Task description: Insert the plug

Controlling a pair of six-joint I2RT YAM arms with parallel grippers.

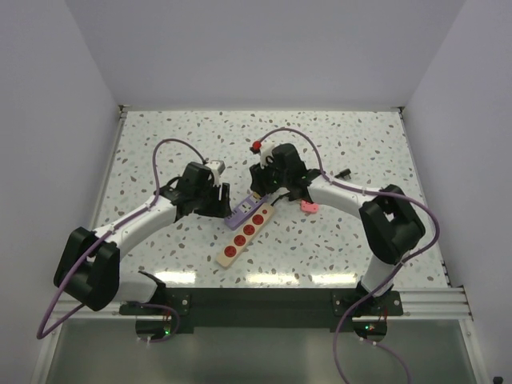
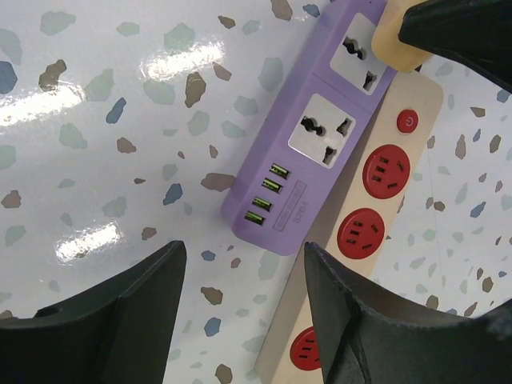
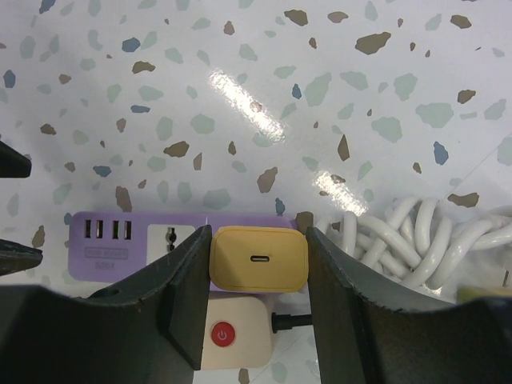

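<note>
My right gripper (image 3: 258, 258) is shut on the plug (image 3: 258, 258), a yellow block with a small port on its top face, one finger on each side of it. The plug sits over the far end of the purple power strip (image 3: 132, 240), right next to a white socket (image 2: 324, 130). Its pins are hidden, so I cannot tell whether they are in a socket. In the left wrist view the plug (image 2: 392, 36) shows at the top right. My left gripper (image 2: 244, 264) hangs open over the USB end of the purple strip (image 2: 308, 152), holding nothing.
A beige power strip (image 1: 245, 234) with red sockets and a red switch (image 3: 222, 334) lies against the purple one. A coil of white cable (image 3: 416, 232) lies to the right of the plug. A pink item (image 1: 309, 207) and a small black item (image 1: 344, 174) lie near the right arm.
</note>
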